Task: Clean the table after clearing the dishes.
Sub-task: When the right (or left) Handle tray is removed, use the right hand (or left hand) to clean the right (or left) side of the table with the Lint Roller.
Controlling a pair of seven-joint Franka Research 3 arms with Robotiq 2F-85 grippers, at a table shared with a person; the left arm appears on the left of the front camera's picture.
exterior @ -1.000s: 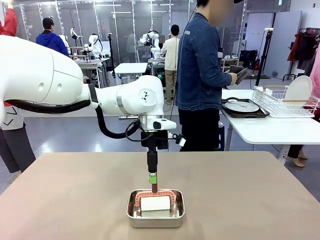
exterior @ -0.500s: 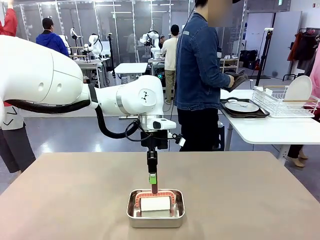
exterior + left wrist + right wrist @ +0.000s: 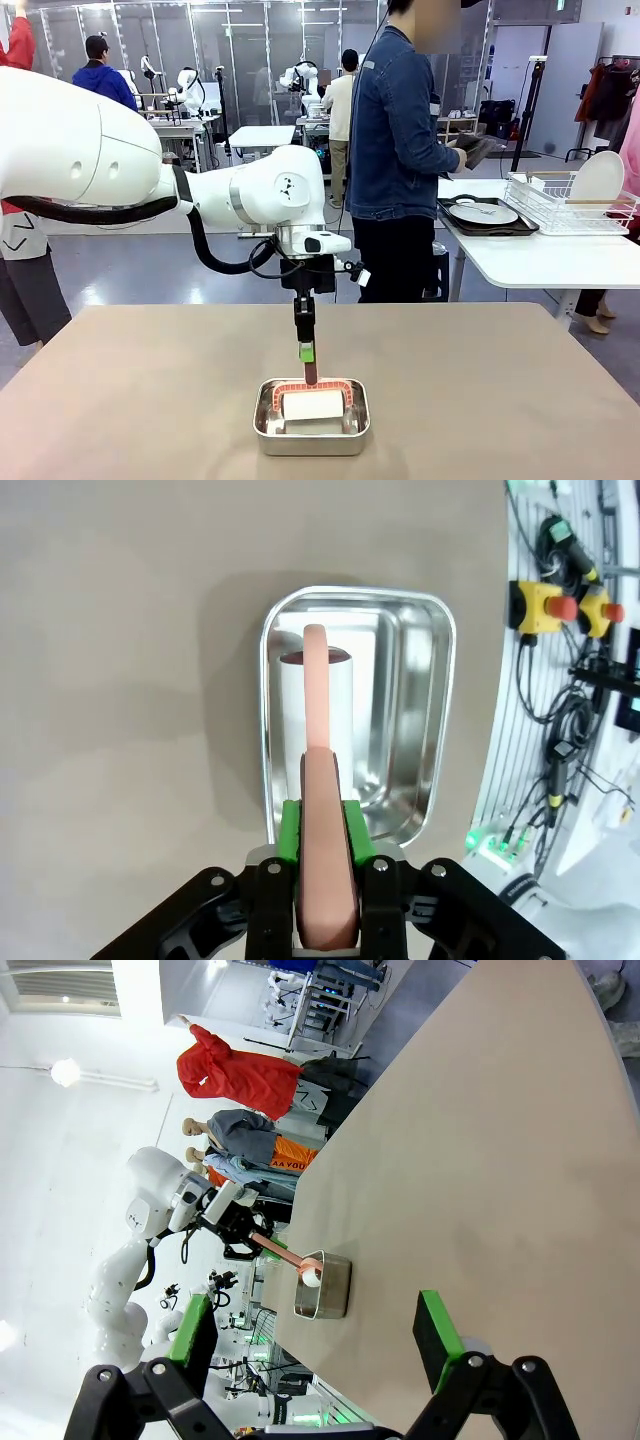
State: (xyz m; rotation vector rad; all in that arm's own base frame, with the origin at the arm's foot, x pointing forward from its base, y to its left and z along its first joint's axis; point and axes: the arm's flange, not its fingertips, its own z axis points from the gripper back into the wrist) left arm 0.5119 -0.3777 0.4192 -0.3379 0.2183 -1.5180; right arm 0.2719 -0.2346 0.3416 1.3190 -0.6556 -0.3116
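Over the steel pan [image 3: 262, 428], which sits near my edge of the bench [image 3: 130, 390]: my left hand [image 3: 307, 358], pointing straight down, fingers closed flat on the salmon-pink handle [image 3: 318, 710] of a cleaning tool. The green pads [image 3: 291, 830] clamp the handle partway along. Its lower end runs down to a white head [image 3: 312, 405] lying inside the pan.

Handling, as I judge it:
- The handle looks like thin, stiff plastic, and it may pivot between the pads if the head drags.
- The head looks soft and light. It may be damp, so it could drip when it comes out of the pan.
- My hold partway along the handle gives some reach. A hold nearer the head would press harder.

Well apart from the pan, looking along the bench toward it: my right hand [image 3: 313, 1332], fingers spread wide, nothing between them.

Far right of the pan, beyond the bench, on a white side table [image 3: 540, 262]: one white plate [image 3: 482, 213] on a dark tray [image 3: 520, 229]. The dishes are off the bench, so I judge that wiping is what remains.
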